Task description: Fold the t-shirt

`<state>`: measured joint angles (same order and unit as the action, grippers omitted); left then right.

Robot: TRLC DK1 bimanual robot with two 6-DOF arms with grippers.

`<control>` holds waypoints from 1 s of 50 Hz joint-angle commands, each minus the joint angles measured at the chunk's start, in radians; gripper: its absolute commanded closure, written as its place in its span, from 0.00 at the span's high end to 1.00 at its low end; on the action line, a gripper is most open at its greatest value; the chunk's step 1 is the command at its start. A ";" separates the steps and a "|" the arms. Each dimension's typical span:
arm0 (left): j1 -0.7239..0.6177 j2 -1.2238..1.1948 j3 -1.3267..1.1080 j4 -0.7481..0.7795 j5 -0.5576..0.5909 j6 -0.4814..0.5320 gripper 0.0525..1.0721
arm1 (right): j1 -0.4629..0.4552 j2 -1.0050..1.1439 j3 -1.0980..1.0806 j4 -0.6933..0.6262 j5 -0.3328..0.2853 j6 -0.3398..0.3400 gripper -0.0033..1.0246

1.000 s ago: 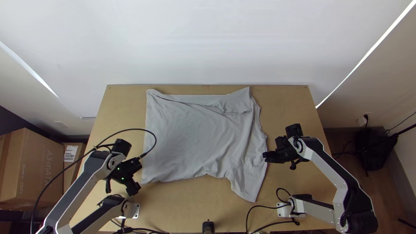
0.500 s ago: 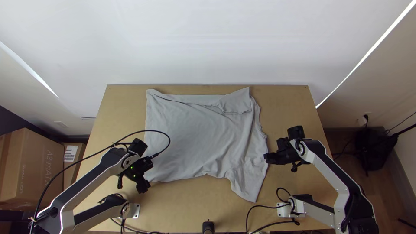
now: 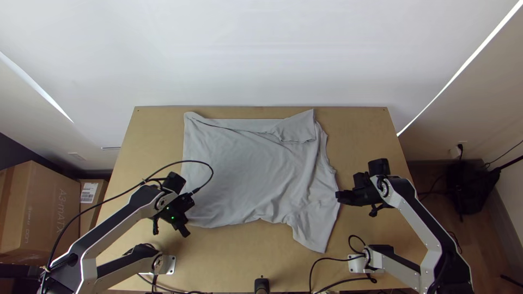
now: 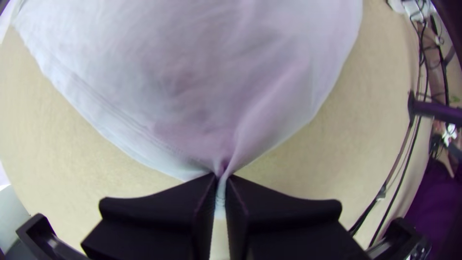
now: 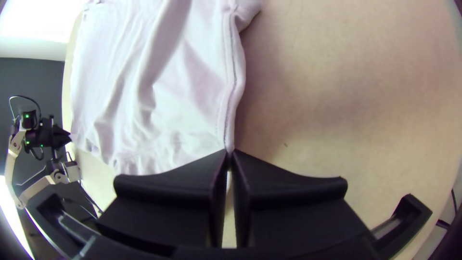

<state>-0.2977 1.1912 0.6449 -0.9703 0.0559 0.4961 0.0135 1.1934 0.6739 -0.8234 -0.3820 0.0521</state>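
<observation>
The light grey t-shirt [image 3: 245, 169] lies mostly spread on the table, its far right corner folded over and a sleeve pointing toward the near edge. At the shirt's near left corner is my left gripper [image 3: 185, 231]. In the left wrist view, the left gripper [image 4: 220, 192] is shut on a gathered corner of the t-shirt [image 4: 192, 86]. My right gripper [image 3: 339, 197] is at the shirt's right edge, beside the sleeve. The right wrist view has the right gripper [image 5: 228, 166] shut on the seamed edge of the t-shirt [image 5: 192, 96].
The wooden table [image 3: 158, 125] shows around the shirt, with a white wall [image 3: 261, 54] behind its far edge. Cardboard boxes [image 3: 38, 212] stand on the floor at the left. Black cables [image 3: 327, 261] run along the near edge by the arm bases.
My left gripper has moved right to the shirt's near left corner and taken hold of it. The right gripper has shifted slightly right, and the shirt's sleeve has shifted slightly with it.
</observation>
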 commanded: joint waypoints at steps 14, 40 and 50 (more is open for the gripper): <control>0.195 0.010 0.337 0.099 0.099 -0.344 0.02 | -0.158 -0.023 0.090 -0.043 -0.086 0.011 0.02; 0.229 0.107 1.036 0.168 -0.145 -0.547 0.02 | -0.096 0.132 0.929 -0.005 -0.012 0.186 0.02; 0.238 0.199 1.326 0.186 -0.194 -0.530 0.02 | -0.061 0.272 1.250 -0.010 0.052 0.184 0.02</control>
<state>-0.0780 1.3582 1.8336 -0.8112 -0.0975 -0.0265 -0.0551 1.4029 1.7863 -0.8391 -0.3679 0.2142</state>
